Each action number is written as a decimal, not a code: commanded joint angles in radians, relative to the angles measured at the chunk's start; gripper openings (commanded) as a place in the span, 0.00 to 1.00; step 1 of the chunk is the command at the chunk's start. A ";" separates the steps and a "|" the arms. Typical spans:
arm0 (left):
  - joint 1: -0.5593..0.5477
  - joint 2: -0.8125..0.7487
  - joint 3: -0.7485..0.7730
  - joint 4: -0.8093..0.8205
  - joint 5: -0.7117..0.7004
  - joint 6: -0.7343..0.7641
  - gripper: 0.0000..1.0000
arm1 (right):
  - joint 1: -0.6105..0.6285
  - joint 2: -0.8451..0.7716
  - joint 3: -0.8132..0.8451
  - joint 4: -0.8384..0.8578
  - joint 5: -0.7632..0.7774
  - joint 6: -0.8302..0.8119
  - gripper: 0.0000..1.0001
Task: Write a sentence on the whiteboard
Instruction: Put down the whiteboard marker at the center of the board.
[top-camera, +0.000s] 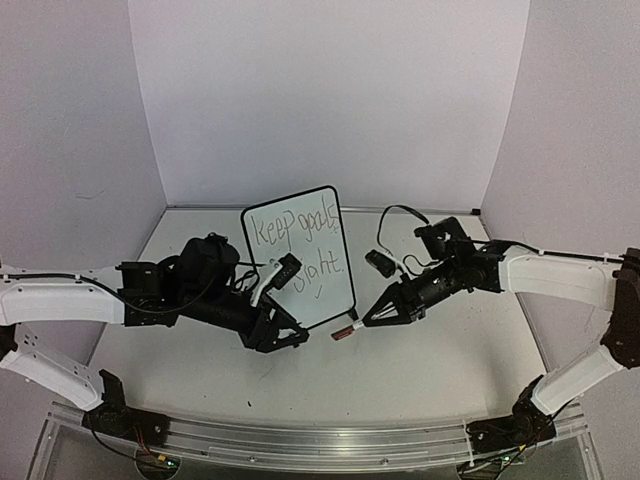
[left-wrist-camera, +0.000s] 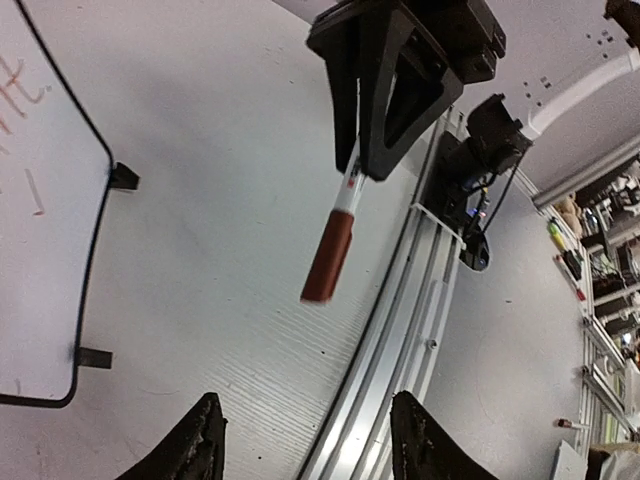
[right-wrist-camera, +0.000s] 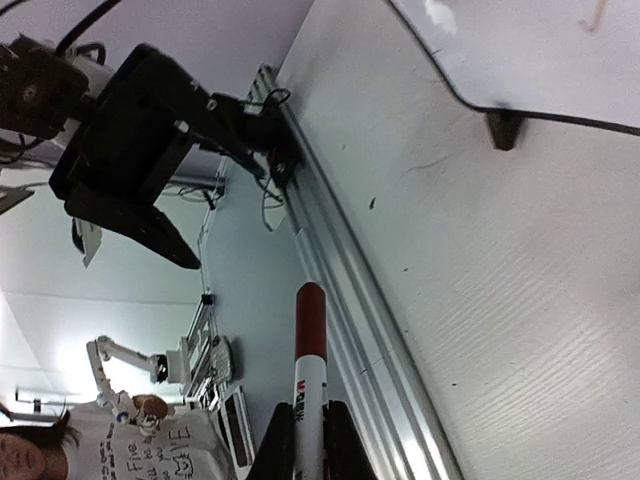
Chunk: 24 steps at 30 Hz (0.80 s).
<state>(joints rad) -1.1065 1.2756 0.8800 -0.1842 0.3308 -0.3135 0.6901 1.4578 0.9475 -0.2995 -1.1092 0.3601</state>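
board written, right hand holds the marker, left hand empty

the whiteboard (top-camera: 310, 290) stands upright mid table (top-camera: 430, 350), leaning back a bit, on its small black feet. the sentence (top-camera: 297, 243) runs over two lines in thin dark strokes: "keep goals" on top, "sight" readable under it, and a small tick mark below that.

your right hand (top-camera: 365, 320) sits low, just off the board's bottom right corner, apart from it. it's clamped on a marker (top-camera: 343, 331). the marker's red-brown end sticks out past the fingertips toward the board corner, just above the table and not on the writing surface. the right wrist view shows the white barrel pinched between the two fingers (right-wrist-camera: 275, 445). the right arm reaches in from the right side, forearm angled down toward the board.

your left hand (top-camera: 283, 338) is down in front of the board's lower left part, near the bottom edge; can't tell if it touches. its jaws are spread wide with nothing between them, clear in the left wrist view. from there it looks across at the right hand and the marker, with the board edge and two feet off to one side. the left arm comes in low from the left.
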 joint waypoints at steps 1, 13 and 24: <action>0.015 -0.099 -0.071 -0.100 -0.223 -0.029 0.61 | -0.119 -0.056 -0.019 -0.089 0.189 -0.026 0.00; 0.211 -0.200 -0.185 -0.196 -0.340 -0.155 0.74 | -0.361 0.032 -0.075 0.064 0.598 0.053 0.00; 0.404 -0.219 -0.237 -0.218 -0.354 -0.176 0.75 | -0.445 0.183 -0.023 0.164 0.694 0.014 0.14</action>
<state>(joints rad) -0.7673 1.0935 0.6741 -0.3785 -0.0080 -0.4784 0.2765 1.6046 0.8854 -0.1789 -0.4885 0.4029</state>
